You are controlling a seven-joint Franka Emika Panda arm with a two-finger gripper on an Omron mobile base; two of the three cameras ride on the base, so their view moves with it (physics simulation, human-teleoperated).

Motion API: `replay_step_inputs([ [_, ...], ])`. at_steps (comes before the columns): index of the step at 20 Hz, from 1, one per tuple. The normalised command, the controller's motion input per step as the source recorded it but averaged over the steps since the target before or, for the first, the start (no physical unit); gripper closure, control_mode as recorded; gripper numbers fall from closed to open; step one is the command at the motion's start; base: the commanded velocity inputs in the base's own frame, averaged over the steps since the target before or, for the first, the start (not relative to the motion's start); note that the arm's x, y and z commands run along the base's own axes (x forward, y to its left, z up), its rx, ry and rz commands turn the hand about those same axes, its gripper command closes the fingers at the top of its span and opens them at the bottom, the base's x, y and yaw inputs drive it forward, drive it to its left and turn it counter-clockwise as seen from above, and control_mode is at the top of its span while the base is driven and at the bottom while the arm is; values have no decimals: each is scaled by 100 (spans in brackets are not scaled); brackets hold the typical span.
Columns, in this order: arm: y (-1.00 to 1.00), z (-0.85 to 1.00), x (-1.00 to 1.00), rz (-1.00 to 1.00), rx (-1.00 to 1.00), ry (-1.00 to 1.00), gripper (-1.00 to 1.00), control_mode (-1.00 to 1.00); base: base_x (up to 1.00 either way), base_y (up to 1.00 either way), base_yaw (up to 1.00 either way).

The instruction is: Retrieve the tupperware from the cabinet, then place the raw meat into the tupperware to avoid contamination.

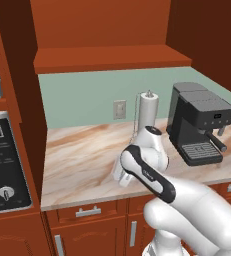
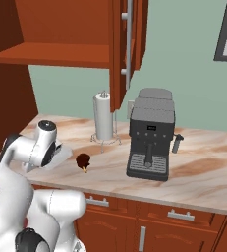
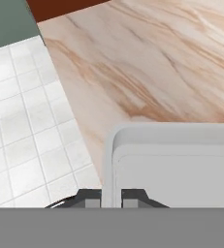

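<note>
So the claw (image 3: 111,199) is pinched shut on the rim of the tupperware (image 3: 181,164), one dark fingertip on each side of the edge. The tupperware is a shallow off-white tray with rounded corners and a raised lip, smooth plastic look, and it's down at the marbled tabletop (image 3: 147,63), near its front edge, tilted a bit in the right base view (image 2: 60,155). Can't tell if it's fully resting or just above.

The raw meat (image 2: 83,161) sits just beside it on the tabletop, a small dark reddish-brown lump with a tan bone end.

Further back there's a white paper towel roll (image 2: 103,117) on a wire stand, then a boxy dark grey coffee machine (image 2: 150,134). The cabinet (image 2: 127,44) overhead is reddish-brown wood, door swung open, long silver bar handle.
</note>
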Motion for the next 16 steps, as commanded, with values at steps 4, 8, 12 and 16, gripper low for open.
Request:
replay_step_inputs([
  [4,16,-18,23,0,-1,0,100,-100,0,0,0],
  [8,19,-17,24,0,0,0,100,-100,0,0,0],
  [12,17,-17,22,0,0,1,100,-100,0,0,0],
  [16,4,-21,18,0,0,0,100,-100,0,0,0],
])
